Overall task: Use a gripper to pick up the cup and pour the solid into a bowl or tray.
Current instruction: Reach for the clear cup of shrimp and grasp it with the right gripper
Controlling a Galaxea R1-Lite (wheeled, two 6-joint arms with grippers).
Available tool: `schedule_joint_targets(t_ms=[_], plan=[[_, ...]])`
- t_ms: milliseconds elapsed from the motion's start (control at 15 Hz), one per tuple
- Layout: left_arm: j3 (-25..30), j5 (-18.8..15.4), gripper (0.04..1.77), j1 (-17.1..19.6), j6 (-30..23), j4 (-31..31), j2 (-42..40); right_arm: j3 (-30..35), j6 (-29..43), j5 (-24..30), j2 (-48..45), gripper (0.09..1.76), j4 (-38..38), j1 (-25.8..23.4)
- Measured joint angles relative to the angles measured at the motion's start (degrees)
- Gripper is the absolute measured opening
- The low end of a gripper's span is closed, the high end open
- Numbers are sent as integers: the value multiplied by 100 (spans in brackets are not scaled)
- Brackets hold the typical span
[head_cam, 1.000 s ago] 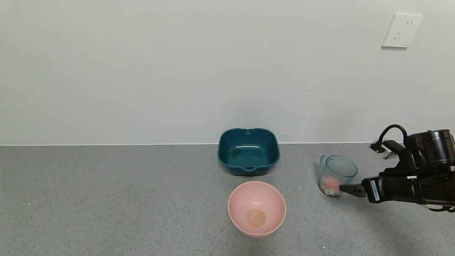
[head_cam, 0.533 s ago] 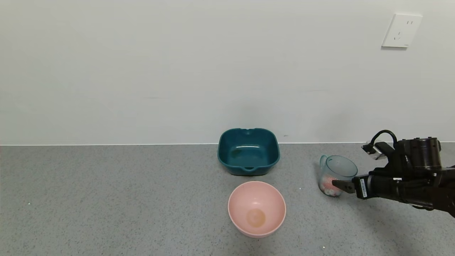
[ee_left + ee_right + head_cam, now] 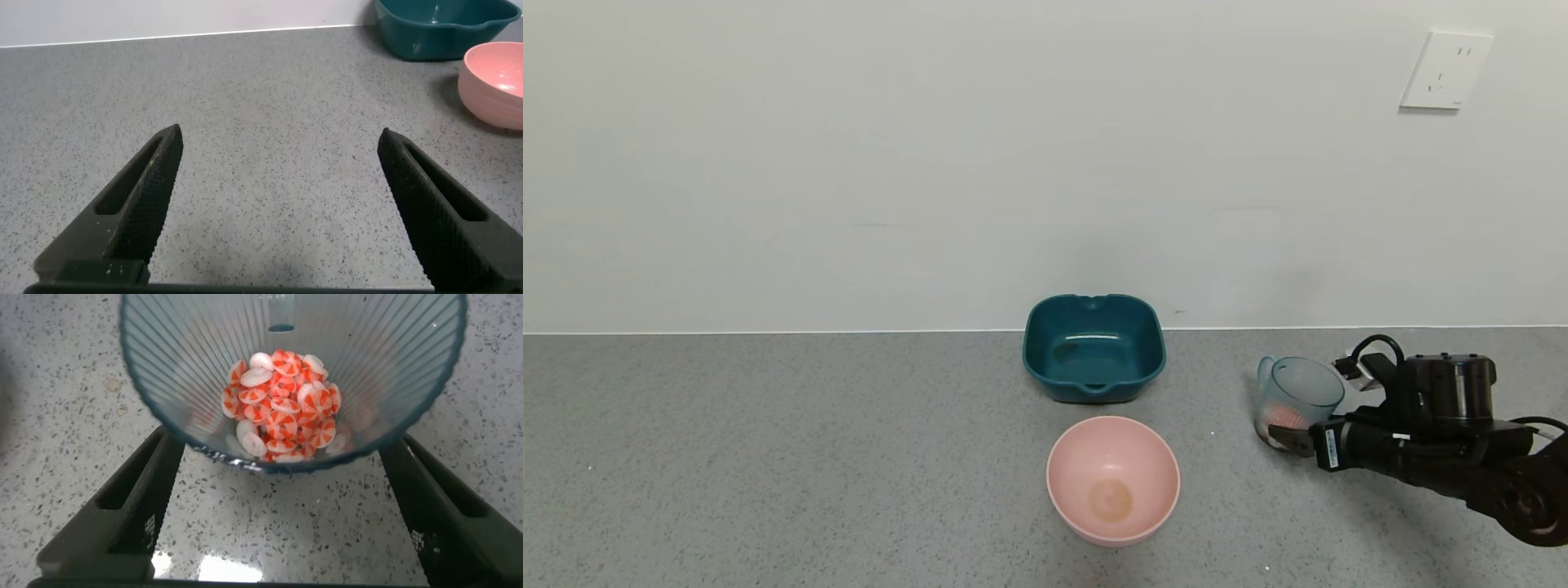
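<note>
right end effector point(image 3: 1294, 438) open, fingers straddling ribbed cup point(image 3: 1296, 400) of orange-white pieces point(image 3: 283, 404) | pink bowl point(image 3: 1112, 478) well left, bare tabletop point(image 3: 768, 457) between | left end effector point(image 3: 278, 204) open, idle

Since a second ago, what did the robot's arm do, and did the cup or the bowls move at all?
The right gripper slid lower and toward the cup, so its open jaws now sit on either side of the cup's base; no grip yet. The cup, the little orange and white pieces inside it, the pink bowl and the teal tray stayed put. The left gripper hangs open over the counter.
</note>
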Motion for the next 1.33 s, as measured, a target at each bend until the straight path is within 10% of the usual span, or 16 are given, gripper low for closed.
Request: schedule_joint_targets(t_ms=[667,1333], plan=[[0,0,172,0,0,0,0,588,150,1,963,171,-2881,83],[0,0,172,0,0,0,0,636,138,-9,1409,171,-3043,139]])
